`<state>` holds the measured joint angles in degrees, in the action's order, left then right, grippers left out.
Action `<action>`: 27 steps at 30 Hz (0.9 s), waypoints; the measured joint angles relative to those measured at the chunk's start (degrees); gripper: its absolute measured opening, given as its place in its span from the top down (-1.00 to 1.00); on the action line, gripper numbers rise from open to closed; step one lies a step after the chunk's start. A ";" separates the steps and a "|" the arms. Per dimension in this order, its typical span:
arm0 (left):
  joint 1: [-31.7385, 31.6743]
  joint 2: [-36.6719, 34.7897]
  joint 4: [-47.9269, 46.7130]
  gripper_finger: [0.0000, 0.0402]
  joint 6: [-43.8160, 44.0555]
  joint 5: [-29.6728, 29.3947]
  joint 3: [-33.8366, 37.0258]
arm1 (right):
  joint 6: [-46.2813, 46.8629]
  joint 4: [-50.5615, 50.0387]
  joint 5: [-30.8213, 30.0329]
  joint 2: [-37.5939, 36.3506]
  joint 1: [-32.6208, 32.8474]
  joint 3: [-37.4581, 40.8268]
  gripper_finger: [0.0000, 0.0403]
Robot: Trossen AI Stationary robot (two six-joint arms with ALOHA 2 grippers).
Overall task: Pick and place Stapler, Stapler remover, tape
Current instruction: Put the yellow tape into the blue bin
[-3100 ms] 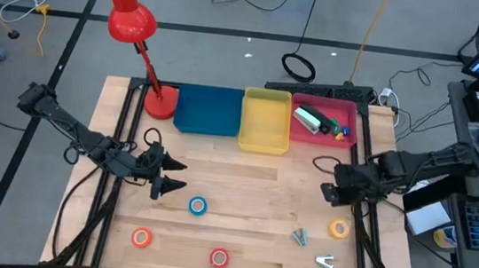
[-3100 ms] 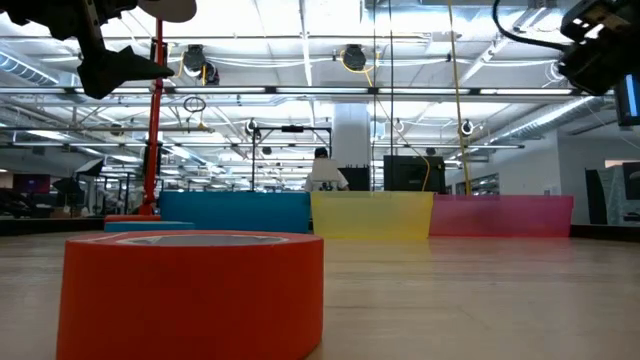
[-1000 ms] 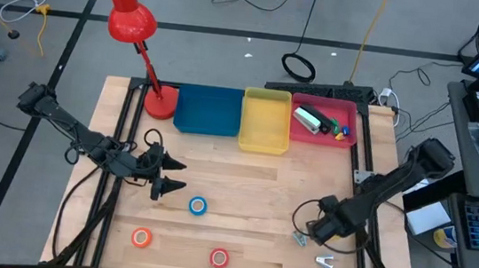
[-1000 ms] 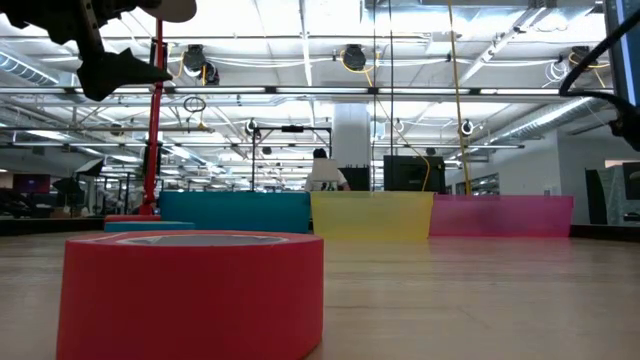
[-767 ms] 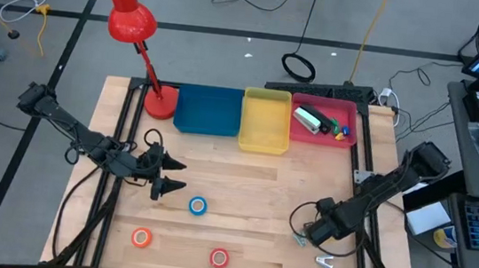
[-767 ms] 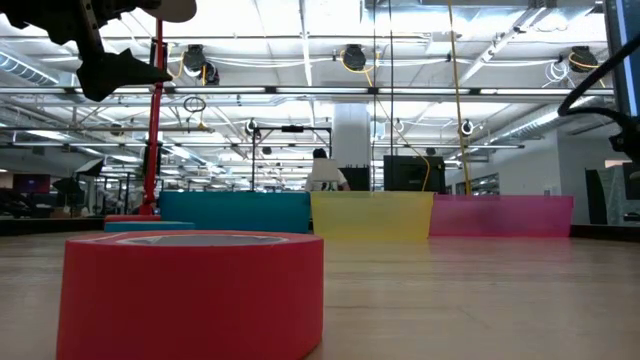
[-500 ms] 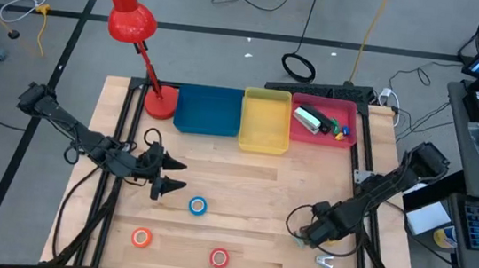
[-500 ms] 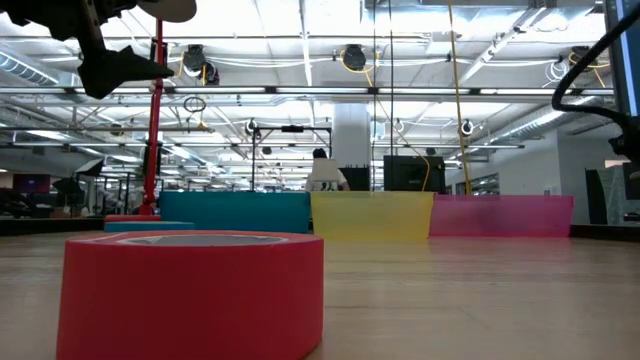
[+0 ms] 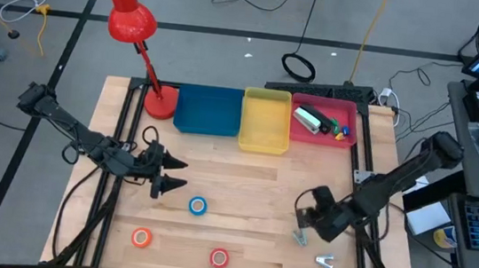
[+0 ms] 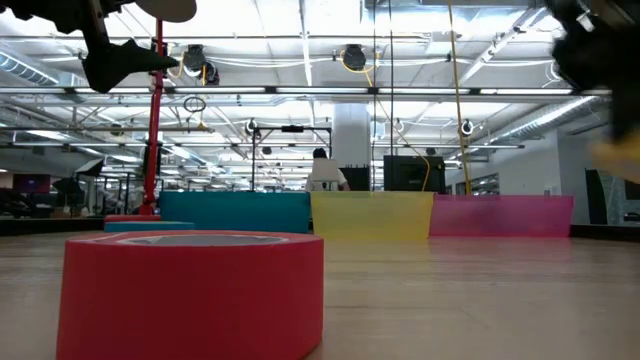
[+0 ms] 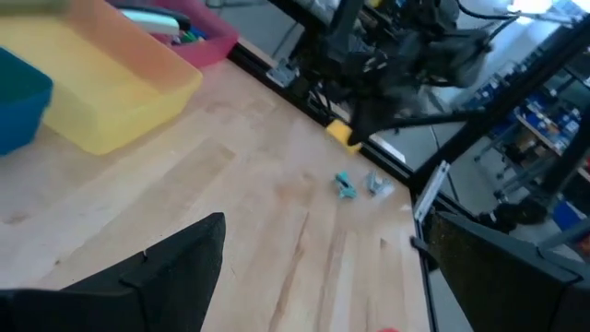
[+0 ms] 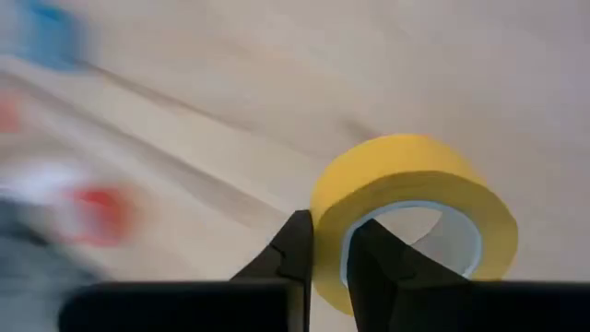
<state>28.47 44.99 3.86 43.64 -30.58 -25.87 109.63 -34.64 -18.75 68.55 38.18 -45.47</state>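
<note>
- Red tape roll [image 10: 190, 293] v. close to camera, lower left, standing flat on wooden table [image 10: 470, 300].
- Far side of table, L to R: blue bin [image 10: 238, 212], yellow bin [image 10: 372, 214], pink bin [image 10: 502, 215], all in a row, side by side.
- Red lamp pole [image 10: 156, 120] upright, w/ its base beside blue bin.
- Left gripper [image 10: 125, 60] hangs dark at top left, well above table.
- Dark blurred arm part [image 10: 590, 45] at top right.
- Person [image 10: 324, 172] in room behind bins, back turned.
- Ceiling beams, lights beyond.
</note>
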 joint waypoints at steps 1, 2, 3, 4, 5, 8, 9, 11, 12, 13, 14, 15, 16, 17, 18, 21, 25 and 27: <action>0.00 0.00 0.29 -0.89 0.00 -0.93 0.00 | -2.02 3.38 -4.25 -1.08 -0.43 0.00 0.86; 0.00 0.00 0.74 -0.89 0.00 -1.79 0.00 | -4.91 7.20 -8.12 -1.89 -1.06 0.00 0.86; 0.00 0.00 1.16 -0.89 0.00 -2.56 0.00 | -8.40 11.35 -11.15 -2.46 -1.94 0.00 0.86; 0.00 0.00 1.58 -0.89 0.00 -3.32 0.00 | -12.46 16.10 -13.38 -2.64 -3.00 0.00 0.86; 0.00 0.01 2.13 -0.89 0.03 -4.14 0.00 | -17.05 21.39 -14.64 -2.58 -4.24 0.00 0.86; 0.00 0.00 4.97 -0.89 0.04 -5.76 0.00 | -31.41 37.60 -14.56 -1.25 -8.51 0.00 0.86; 0.00 0.00 5.93 -0.89 0.02 -5.95 0.00 | -35.70 43.14 -13.72 -0.38 -10.05 0.00 0.86; 0.00 0.00 8.06 -0.89 0.14 -5.96 0.00 | -42.35 52.65 -10.94 1.74 -13.26 0.00 0.86; 0.00 0.00 9.22 -0.89 0.36 -5.96 0.00 | -44.78 56.57 -9.10 2.70 -14.82 0.00 0.86; 0.00 0.00 10.12 -0.89 0.50 -5.92 0.00 | -46.54 60.03 -6.84 3.75 -16.29 0.00 0.86; 0.00 0.00 10.89 -0.89 0.74 -5.85 0.00 | -47.64 63.30 -4.71 4.96 -17.81 0.00 0.86; 0.00 0.00 11.58 -0.89 1.07 -5.72 -0.01 | -48.28 66.25 -2.26 6.18 -19.28 0.00 0.86; 0.00 0.00 12.23 -0.89 1.50 -5.69 0.00 | -48.59 68.35 0.08 7.37 -20.54 0.00 0.86; 0.00 0.00 12.94 -0.89 1.77 -5.67 0.00 | -48.69 69.85 2.06 8.58 -21.64 0.00 0.86; 0.00 0.12 13.66 -0.89 2.02 -5.67 0.00 | -48.61 71.73 4.11 9.87 -22.65 0.00 0.86; -0.22 1.33 15.37 -0.89 3.37 -5.61 -0.02 | -47.27 77.86 9.29 13.54 -24.99 0.00 0.86; -0.78 4.88 18.24 -0.89 6.03 -5.52 -0.02 | -45.86 87.67 15.26 17.66 -26.63 0.00 0.86; -1.23 7.06 19.00 -0.89 7.62 -5.52 -0.02 | -45.06 91.62 18.77 19.16 -27.14 0.00 0.86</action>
<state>27.24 52.05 22.86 51.26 -36.10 -25.89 64.57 56.98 0.02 87.71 11.03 -45.47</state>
